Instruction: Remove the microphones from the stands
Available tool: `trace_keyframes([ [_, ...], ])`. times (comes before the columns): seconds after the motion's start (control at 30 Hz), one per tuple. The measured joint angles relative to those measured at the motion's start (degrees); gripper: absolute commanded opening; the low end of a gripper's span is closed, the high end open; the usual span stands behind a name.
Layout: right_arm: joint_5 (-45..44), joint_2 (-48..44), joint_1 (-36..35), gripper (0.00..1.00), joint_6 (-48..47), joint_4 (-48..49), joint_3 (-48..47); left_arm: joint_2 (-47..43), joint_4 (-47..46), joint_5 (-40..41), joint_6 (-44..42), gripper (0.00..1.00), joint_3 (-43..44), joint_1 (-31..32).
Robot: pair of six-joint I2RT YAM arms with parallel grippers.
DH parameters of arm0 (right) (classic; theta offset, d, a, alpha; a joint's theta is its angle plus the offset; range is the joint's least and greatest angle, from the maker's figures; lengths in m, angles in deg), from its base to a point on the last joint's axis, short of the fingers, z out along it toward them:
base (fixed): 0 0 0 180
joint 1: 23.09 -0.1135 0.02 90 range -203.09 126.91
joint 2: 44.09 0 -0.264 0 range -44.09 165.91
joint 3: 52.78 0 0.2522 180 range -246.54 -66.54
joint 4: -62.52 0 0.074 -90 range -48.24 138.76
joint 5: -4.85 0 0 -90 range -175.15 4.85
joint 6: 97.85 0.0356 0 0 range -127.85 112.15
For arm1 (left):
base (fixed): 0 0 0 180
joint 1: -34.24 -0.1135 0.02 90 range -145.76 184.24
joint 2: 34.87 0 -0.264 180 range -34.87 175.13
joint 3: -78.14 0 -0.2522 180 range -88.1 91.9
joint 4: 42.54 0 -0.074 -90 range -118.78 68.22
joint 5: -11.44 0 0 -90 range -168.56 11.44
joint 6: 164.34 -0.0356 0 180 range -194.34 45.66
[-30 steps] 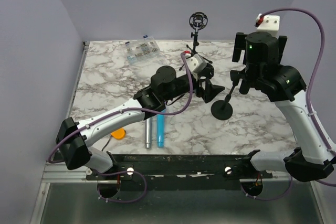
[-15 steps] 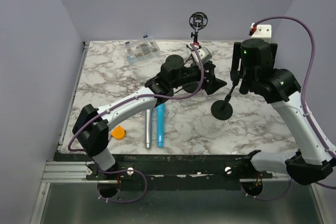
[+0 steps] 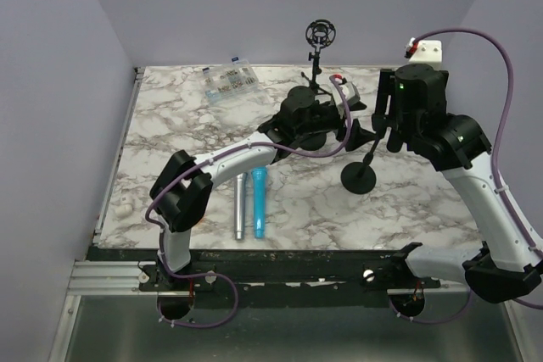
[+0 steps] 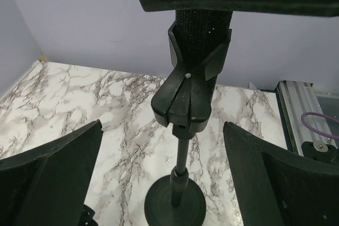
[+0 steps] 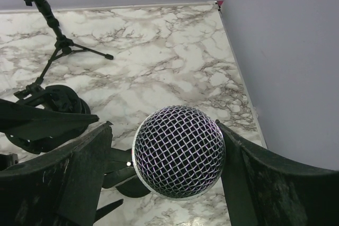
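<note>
The microphone (image 5: 177, 152) sits upright in the black stand's clip (image 4: 189, 93). Its mesh head lies between my right gripper's (image 5: 164, 130) open fingers, close to the right one, with a small gap on the left. In the top view the right gripper (image 3: 386, 125) hides the microphone; the stand's pole (image 3: 373, 152) and round base (image 3: 361, 177) show below it. My left gripper (image 4: 164, 183) is open and empty, with its fingers (image 4: 47, 178) on either side of the stand's pole (image 4: 180, 173) and apart from it. It is just left of the stand in the top view (image 3: 352, 129).
A small tripod with an empty shock mount (image 3: 319, 36) stands at the back edge and shows in the right wrist view (image 5: 47, 14). A clear parts box (image 3: 229, 80) lies at the back left. A silver cylinder (image 3: 240, 205) and a blue one (image 3: 258, 201) lie near the front.
My left arm has reached farther back and right, bringing its open gripper up to the stand. The right gripper has come down a little at the microphone and closed slightly.
</note>
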Motion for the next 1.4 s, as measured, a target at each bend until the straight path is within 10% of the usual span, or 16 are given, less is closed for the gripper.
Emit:
trace_keyframes([
  [0.83,1.62,-0.39,0.00,0.77,-0.20,0.94,1.62,5.07,-15.19,-3.63,3.87,0.83,-0.24,0.07],
  [1.4,1.97,-0.39,0.00,0.76,-0.24,1.01,1.92,6.19,-15.37,-3.69,5.35,0.57,-0.13,0.07],
])
